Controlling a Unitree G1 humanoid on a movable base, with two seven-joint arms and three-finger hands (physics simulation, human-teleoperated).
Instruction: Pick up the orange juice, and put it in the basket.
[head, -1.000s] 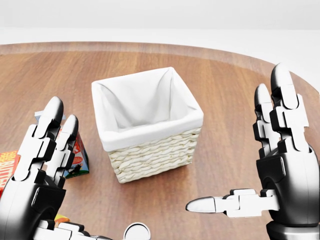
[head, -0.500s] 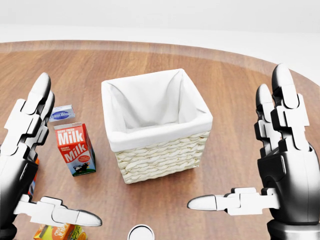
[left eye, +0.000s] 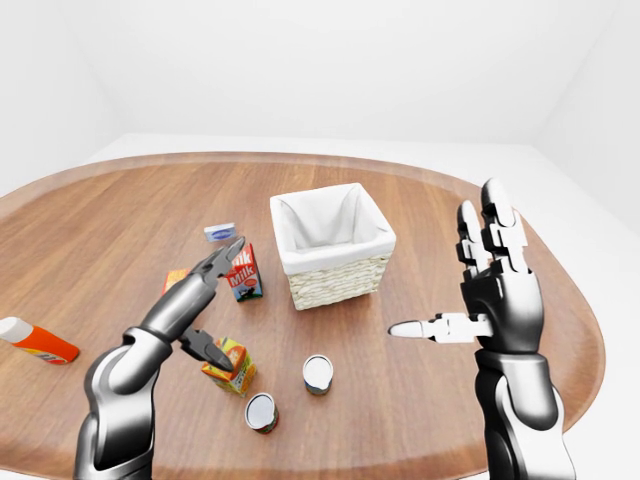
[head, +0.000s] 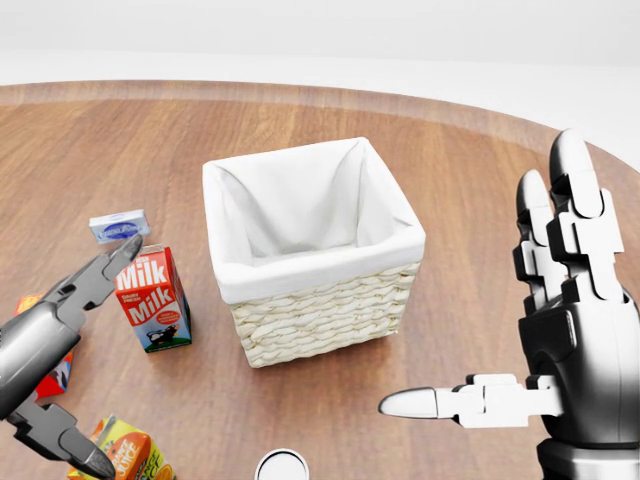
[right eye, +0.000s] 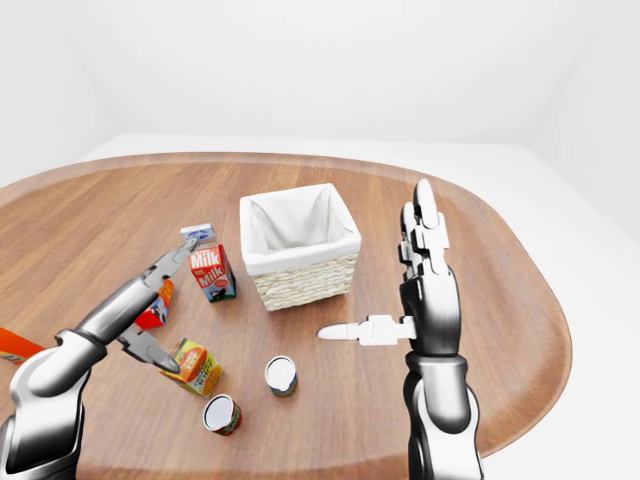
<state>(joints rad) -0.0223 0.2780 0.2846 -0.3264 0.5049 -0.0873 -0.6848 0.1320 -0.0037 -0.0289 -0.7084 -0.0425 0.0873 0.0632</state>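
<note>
Left hand (right eye: 150, 318) spread above orange juice (right eye: 196, 366) | right hand (right eye: 400, 300) spread, idle | risk: my descent nudges the carton over, or grazes milk (right eye: 212, 272) beside basket (right eye: 296, 245)

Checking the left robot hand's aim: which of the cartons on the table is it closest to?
The orange juice carton, orange and yellow, right under the open left robot hand with the thumb tip at its edge. The red milk carton stands farther up, beside the basket.

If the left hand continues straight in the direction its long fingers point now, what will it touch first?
Probably the milk carton: the left hand has fingertips aimed at its top, with a small blue box just beyond. Depth is unclear, so it might pass above.
</note>
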